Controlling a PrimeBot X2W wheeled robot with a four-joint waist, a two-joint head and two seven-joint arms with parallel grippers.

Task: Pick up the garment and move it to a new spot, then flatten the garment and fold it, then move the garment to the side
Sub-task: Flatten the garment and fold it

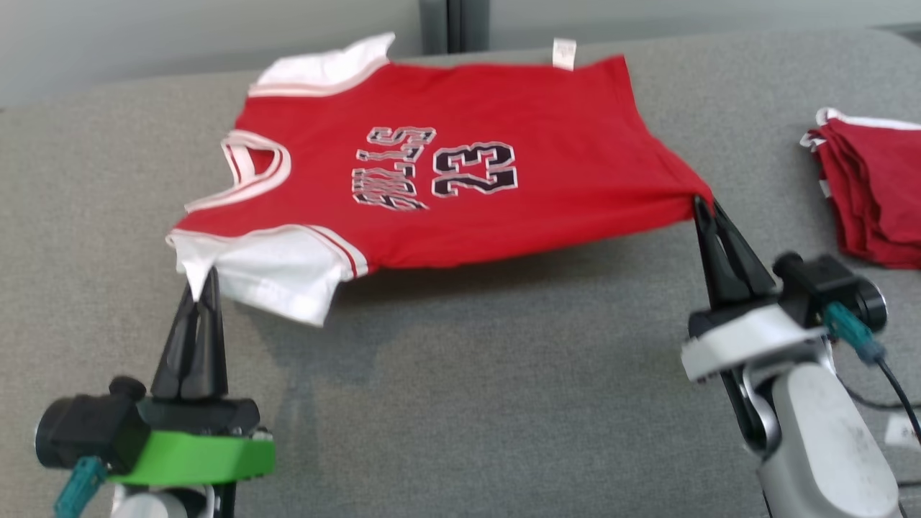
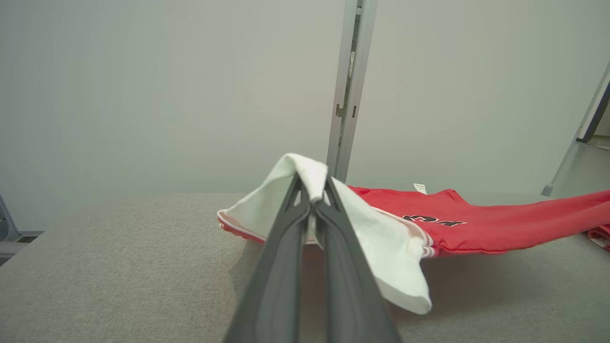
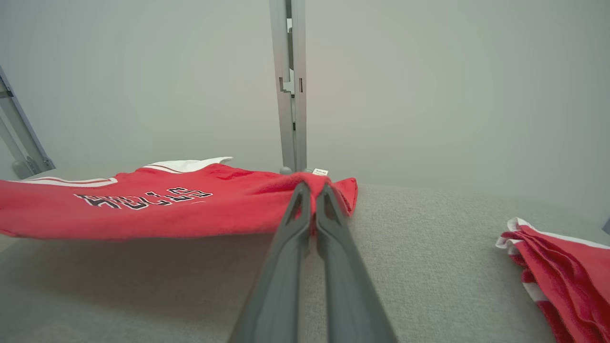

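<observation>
red jersey [image 1: 547, 180] is showing "bulls" and "23" in black outlined print; white tag [image 1: 564, 53] lettering is coming out too small to read.

Red jersey [image 1: 460, 180] stretched above grey table [image 1: 460, 403]

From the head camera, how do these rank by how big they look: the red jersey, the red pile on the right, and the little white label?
1. red jersey, by far the largest
2. red pile, though the picture's edge cuts it off, so its full size is unsure
3. white label, the smallest
</observation>
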